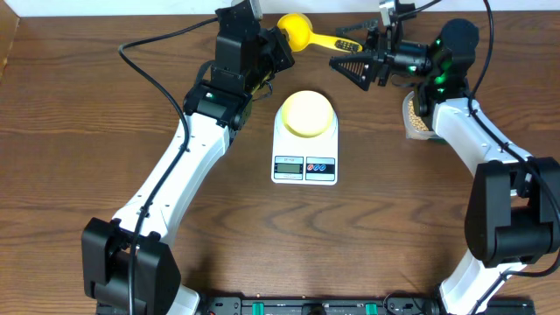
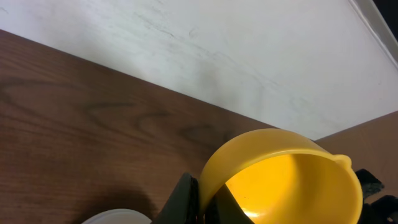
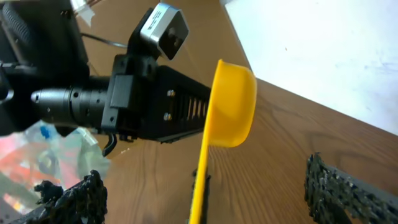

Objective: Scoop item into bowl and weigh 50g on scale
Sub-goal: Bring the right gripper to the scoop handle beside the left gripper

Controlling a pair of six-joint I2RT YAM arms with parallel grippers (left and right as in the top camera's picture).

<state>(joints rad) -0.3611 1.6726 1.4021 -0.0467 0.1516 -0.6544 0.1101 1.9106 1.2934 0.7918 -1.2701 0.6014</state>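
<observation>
The left gripper's jaws are pinching shut on the cup rim of the yellow scoop, holding it tilted above the wooden surface near the back edge. The inside of the cup is showing plain yellow. The right gripper's jaws are standing wide. Their ribbed fingers are flanking the scoop's long handle, which is running between them without touching either one.

From the right wrist, the left gripper's black body is blocking the view beyond the cup. Nearer the front, between the two arms, the white digital scale is lying flat with the pale yellow bowl sitting on its platform. Whether the bowl is holding anything cannot be told. The tan beans are lying in a clear tub at the right, mostly hidden under the right arm.
</observation>
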